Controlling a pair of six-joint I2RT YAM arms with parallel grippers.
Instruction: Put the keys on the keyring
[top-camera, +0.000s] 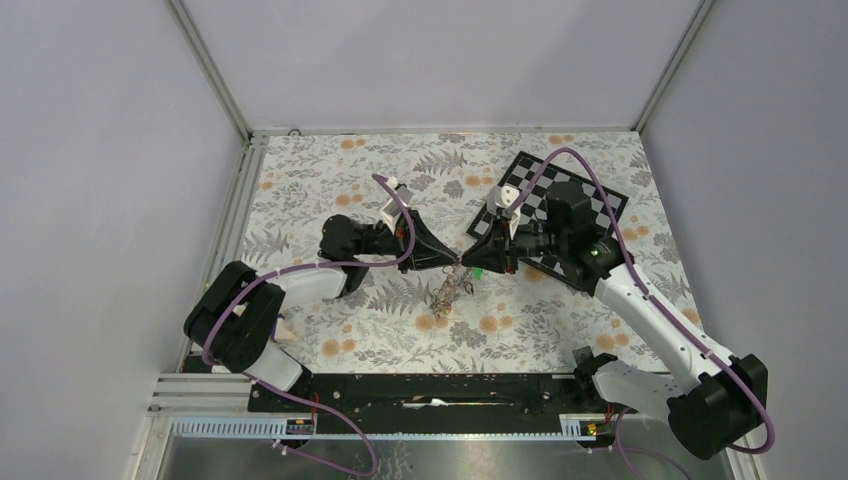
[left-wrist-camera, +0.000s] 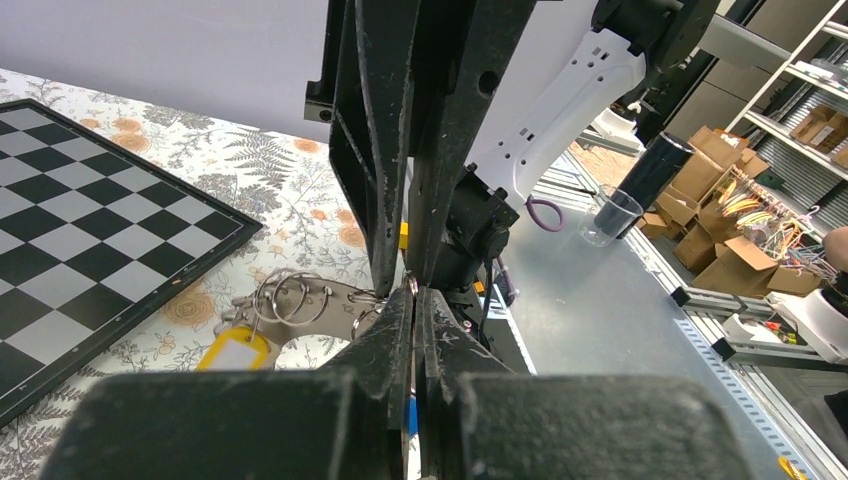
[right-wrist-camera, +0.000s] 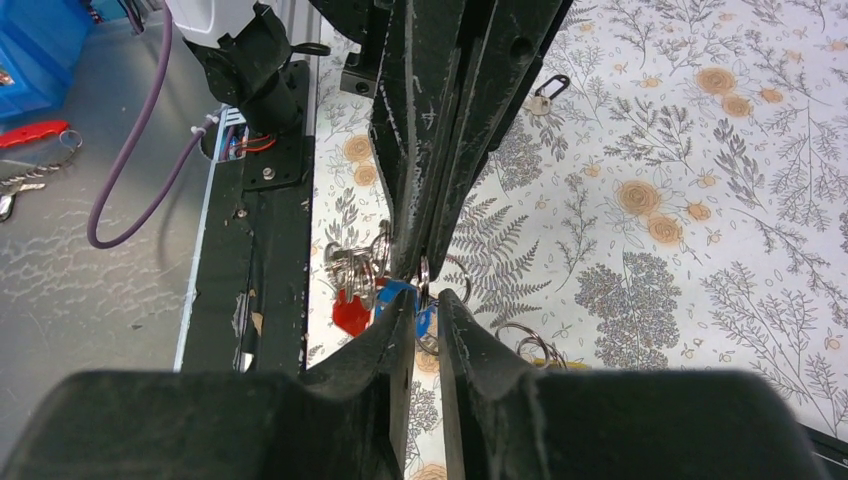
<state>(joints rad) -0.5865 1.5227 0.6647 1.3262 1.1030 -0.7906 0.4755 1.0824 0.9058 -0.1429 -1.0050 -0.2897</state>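
Finds left pincer (left-wrist-camera: 414, 300) pressed shut nose to nose with right pincer (right-wrist-camera: 425, 300), sees the latter nearly shut, spots keys (right-wrist-camera: 350, 312) bunched just beneath both.

Both arms reach inward until the tips meet nose to nose. The left pincer (top-camera: 454, 266) is clamped tight; facing it, the right pincer (top-camera: 471, 268) shows a narrow gap between its fingers.
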